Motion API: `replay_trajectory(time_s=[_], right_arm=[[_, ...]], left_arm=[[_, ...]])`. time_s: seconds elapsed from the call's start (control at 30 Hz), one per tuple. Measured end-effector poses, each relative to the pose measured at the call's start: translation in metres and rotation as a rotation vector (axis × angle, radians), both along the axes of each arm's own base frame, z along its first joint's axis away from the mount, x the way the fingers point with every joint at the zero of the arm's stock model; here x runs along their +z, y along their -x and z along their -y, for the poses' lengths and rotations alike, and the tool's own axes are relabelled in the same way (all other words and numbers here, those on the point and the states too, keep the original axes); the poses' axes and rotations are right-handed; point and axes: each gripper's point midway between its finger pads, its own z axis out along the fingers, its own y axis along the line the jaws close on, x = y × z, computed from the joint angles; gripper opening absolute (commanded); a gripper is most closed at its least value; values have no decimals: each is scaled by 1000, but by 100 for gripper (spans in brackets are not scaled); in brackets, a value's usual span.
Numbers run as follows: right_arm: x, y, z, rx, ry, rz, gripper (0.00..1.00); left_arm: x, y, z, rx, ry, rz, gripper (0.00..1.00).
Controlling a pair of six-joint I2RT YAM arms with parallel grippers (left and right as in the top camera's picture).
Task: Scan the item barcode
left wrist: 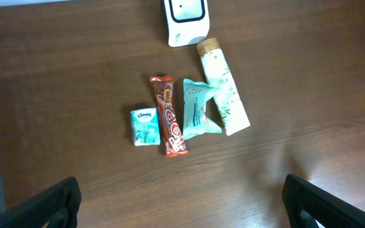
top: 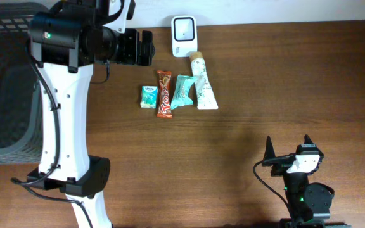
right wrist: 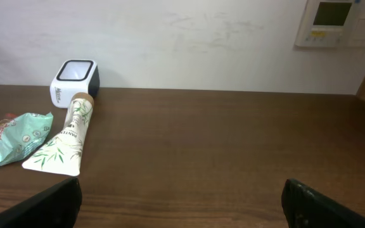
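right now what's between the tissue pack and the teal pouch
The red chocolate bar lies between the tissue pack and the teal pouch, seen in the overhead and left wrist views.

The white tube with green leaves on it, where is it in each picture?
Overhead: the tube lies top middle, pointing up and down.
Left wrist: the tube is upper middle, slanting down to the right.
Right wrist: the tube is at the left, cap pointing away.
Shared landmark: the white scanner, right by the tube's brown cap in all three.
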Motion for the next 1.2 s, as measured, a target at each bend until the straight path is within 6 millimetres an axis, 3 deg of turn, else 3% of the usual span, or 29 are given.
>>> replay_trajectory(time_s=[0.33, 0.77, 1.0, 1.2], right_arm=[[0, 0, 0, 0, 0, 0, 99], [0, 0, 0, 0, 0, 0, 99], [0, 0, 0, 0, 0, 0, 99], [0, 0, 0, 0, 0, 0, 99]], left_arm=[[0, 1, 5, -14, -2, 1, 99], [-1, 18, 48, -151, -22, 10, 99], [-36, 28, 87, -264, -63, -72, 99], [-69, 33, 109, -316, -90, -137, 99]])
